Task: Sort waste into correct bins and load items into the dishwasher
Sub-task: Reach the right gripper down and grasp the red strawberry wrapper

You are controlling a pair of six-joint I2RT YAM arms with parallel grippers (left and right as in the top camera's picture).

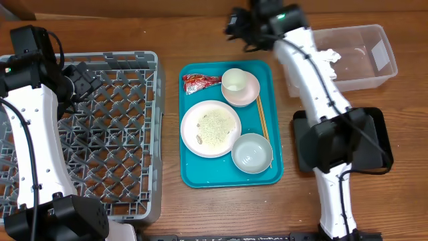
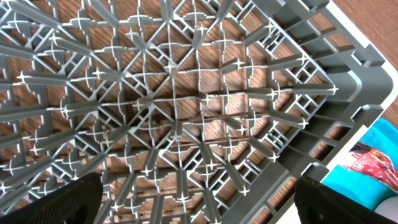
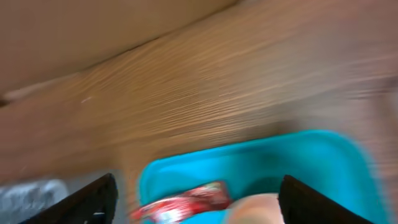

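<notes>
The red wrapper (image 1: 200,82) lies at the far left of a teal tray (image 1: 200,171), beside a white cup (image 1: 234,79) on a pinkish saucer (image 1: 251,92). The plate (image 1: 210,128) carries rice crumbs (image 1: 214,124), and the bowl (image 1: 252,152) and chopsticks (image 1: 263,119) lie nearby. A white napkin (image 1: 329,57) sits in the clear tub (image 1: 368,60). My right gripper (image 1: 235,28) hovers open over the table just beyond the tray; its blurred wrist view shows the wrapper (image 3: 186,200) below empty jaws (image 3: 199,208). My left gripper (image 1: 83,79) hangs open over the grey rack (image 2: 186,93).
The black tray (image 1: 380,124) lies at the right, largely under my right arm. The grey rack's rim (image 1: 155,134) runs close to the teal tray's left edge. The left wrist view catches the wrapper (image 2: 376,165) past the rack's corner.
</notes>
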